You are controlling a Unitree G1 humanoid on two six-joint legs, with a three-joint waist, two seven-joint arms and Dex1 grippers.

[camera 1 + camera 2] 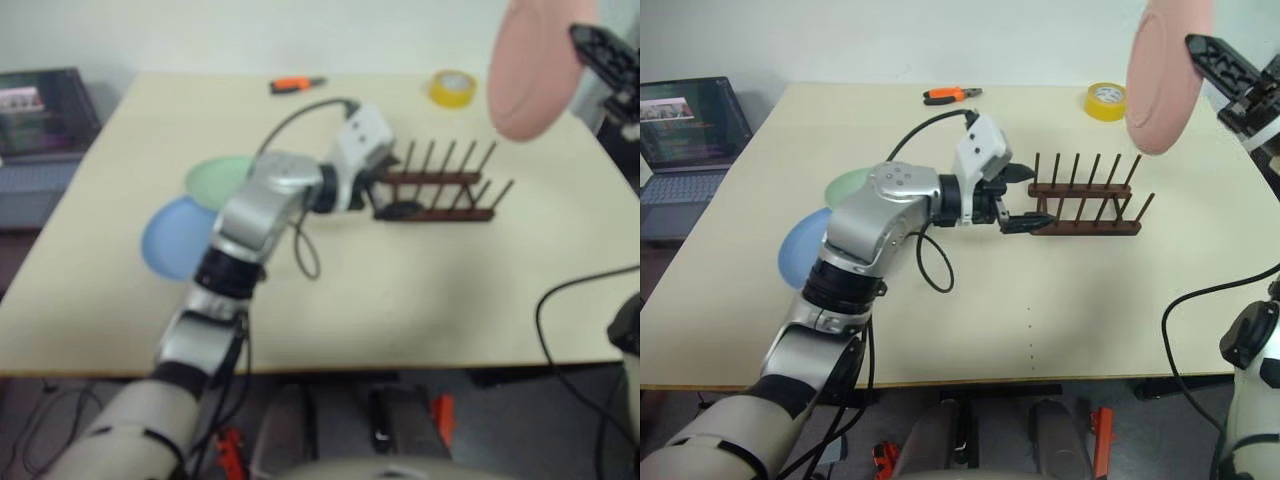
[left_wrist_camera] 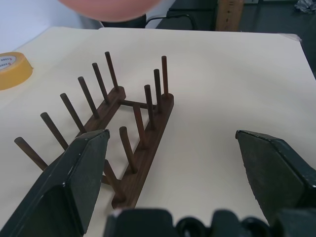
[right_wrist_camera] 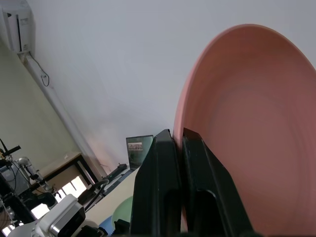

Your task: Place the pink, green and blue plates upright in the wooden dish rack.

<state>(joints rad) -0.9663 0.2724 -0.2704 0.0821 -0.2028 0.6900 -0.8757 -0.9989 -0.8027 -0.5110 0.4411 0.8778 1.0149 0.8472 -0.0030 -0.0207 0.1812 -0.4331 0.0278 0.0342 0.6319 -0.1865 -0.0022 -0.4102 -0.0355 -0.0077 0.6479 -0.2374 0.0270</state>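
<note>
Table [image 1: 1060, 320]: pink plate [image 1: 1165, 75] pinched in right jaws [image 1: 1200, 50], above rack [image 1: 1085, 205].

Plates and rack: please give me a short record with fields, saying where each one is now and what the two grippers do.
pink plate: held up in the air, above the rack's right end
right gripper: shut on the pink plate's rim
green plate: flat on table
blue plate: flat on table, beside green plate
rack: on table, no plates in it
left gripper: open, at the rack's left end
</note>
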